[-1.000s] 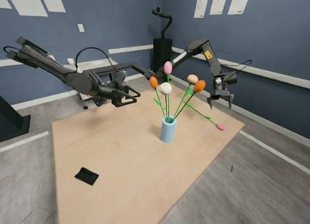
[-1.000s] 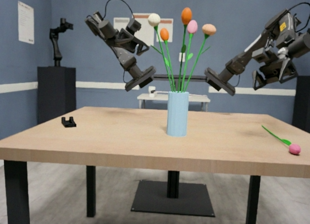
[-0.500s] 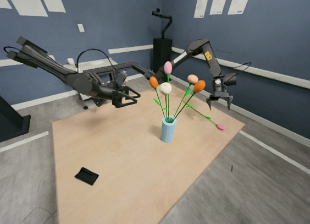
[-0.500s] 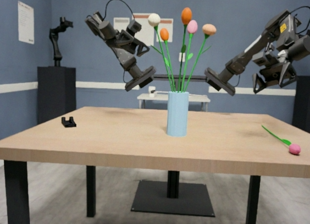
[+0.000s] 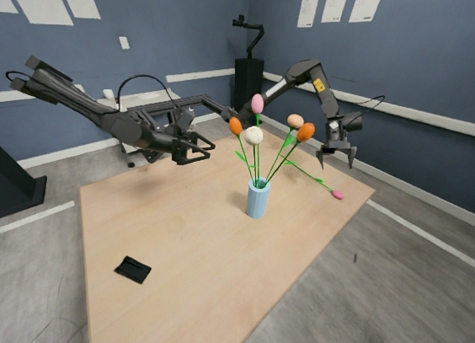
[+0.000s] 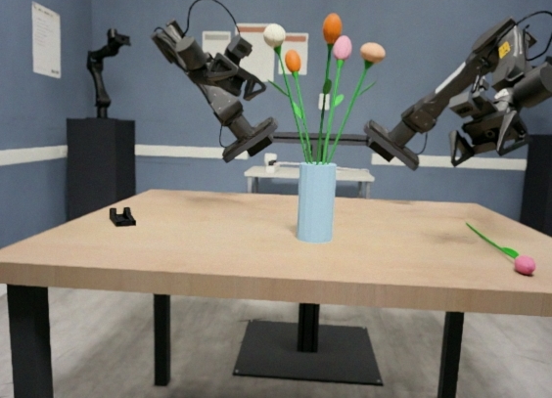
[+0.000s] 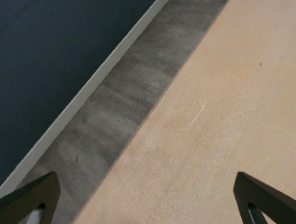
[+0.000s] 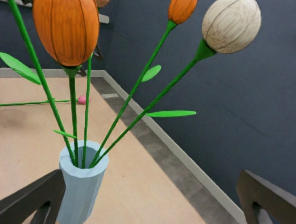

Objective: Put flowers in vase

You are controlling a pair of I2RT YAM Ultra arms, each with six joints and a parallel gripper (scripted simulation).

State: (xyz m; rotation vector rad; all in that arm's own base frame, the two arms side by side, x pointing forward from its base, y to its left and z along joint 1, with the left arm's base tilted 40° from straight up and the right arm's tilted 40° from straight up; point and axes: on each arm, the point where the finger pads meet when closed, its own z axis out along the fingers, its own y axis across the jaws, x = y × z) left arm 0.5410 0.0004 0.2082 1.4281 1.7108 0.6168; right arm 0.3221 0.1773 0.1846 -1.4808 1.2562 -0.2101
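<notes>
Okay, on our table (image 5: 189, 247) (image 6: 235, 257) (image 7: 225, 125) (image 8: 145, 185), we've got the left gripper (image 5: 337, 167) (image 6: 479, 159) (image 7: 146, 180) and right gripper (image 5: 211, 151) (image 6: 242, 83) (image 8: 150, 178) with fingers spread wide, nothing pinched. Our blue vase (image 5: 257, 202) (image 6: 316, 203) (image 8: 82, 192) holds five blooms (image 5: 253, 136) (image 6: 332, 28) (image 8: 66, 32); one pink flower (image 5: 338, 195) (image 6: 525, 265) (image 8: 84, 100) lies apart.

From where I stand this looks like a robotics lab: dark arms on a metal frame (image 5: 185, 100) (image 6: 320, 139) behind a bare wooden table (image 5: 181, 234) (image 6: 274, 277), another arm (image 5: 255, 38) (image 6: 98, 76) on a black pedestal (image 5: 248, 84) (image 6: 100, 169), printed sheets (image 5: 309, 10) (image 6: 46, 39) on blue walls (image 5: 181, 24) (image 6: 157, 96).
</notes>
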